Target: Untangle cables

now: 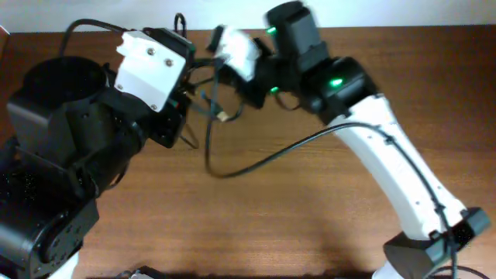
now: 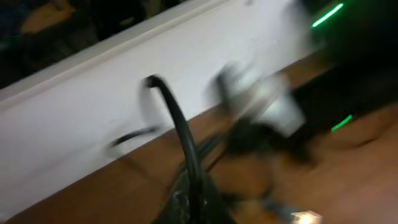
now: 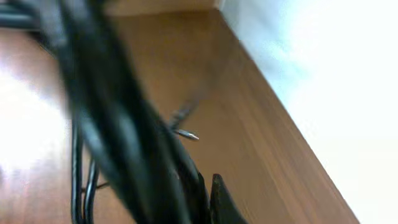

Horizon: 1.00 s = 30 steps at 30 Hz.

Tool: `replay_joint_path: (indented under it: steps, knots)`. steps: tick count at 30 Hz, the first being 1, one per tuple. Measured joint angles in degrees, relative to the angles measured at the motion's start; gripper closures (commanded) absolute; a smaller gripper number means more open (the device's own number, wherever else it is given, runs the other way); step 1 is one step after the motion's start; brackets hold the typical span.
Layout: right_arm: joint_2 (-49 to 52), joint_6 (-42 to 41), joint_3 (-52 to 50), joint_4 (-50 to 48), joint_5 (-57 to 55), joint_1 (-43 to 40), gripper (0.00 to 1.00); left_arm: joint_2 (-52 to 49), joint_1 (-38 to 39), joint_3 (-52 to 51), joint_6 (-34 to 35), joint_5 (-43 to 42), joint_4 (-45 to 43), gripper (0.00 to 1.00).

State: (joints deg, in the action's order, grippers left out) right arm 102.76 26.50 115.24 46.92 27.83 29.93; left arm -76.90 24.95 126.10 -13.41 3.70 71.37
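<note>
Cables (image 2: 179, 127) hang bunched between both hands near the counter's (image 1: 294, 217) far edge. Left hand (image 2: 191, 198) looks clenched on a strand. Right hand (image 1: 223, 48) is too blurred, can't tell. Advice: separate slowly with low tension, so the knot loosens instead of cinching.

Tangled black cables (image 1: 207, 143), brown wooden table (image 1: 310, 225)
</note>
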Motion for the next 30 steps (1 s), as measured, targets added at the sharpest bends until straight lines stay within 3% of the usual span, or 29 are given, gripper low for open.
replay_joint_path:
  steps: [3, 5, 9, 12, 15, 17, 20, 24, 30]
  knots:
    - [-7.6, -7.9, 0.5, 2.2, 3.8, -21.7, 0.96, 0.9, -4.3, -0.5, 1.2, 11.4, 0.5, 1.00]
    - [-9.2, -12.8, 0.9, 5.0, -1.0, -40.3, 0.96, 3.8, -11.9, -0.9, 4.7, 28.6, 0.8, 1.00]
    - [-7.1, -15.9, 0.4, 6.7, -3.8, -53.0, 0.96, 13.7, -16.4, 1.2, 8.6, 41.4, 0.7, 1.00]
    - [-7.1, -18.1, 0.4, 7.1, 0.4, -48.5, 0.96, 11.7, -16.4, 0.6, 9.2, 36.7, 0.7, 1.00]
    - [-7.1, -21.9, 0.4, 7.3, 1.6, -24.8, 0.96, 5.7, -16.4, -0.3, 9.2, 29.7, 0.9, 1.00]
    - [-7.1, -24.0, 0.4, 7.4, 1.4, -13.9, 0.96, 3.2, -16.4, -0.6, 9.1, 28.0, 1.3, 1.00]
    - [-7.1, -24.9, 0.4, 8.0, -4.4, -6.0, 0.96, 3.0, -16.4, -0.6, 8.3, 25.2, 1.3, 1.00]
    - [-7.1, -25.0, 0.4, 8.4, -7.9, -3.8, 0.96, 3.0, -16.4, -0.6, 8.0, 23.5, 1.6, 1.00]
    - [-3.7, -25.0, 0.4, -16.1, -8.8, 5.0, 0.96, 8.7, -16.4, -0.7, 8.1, 21.4, 1.9, 1.00]
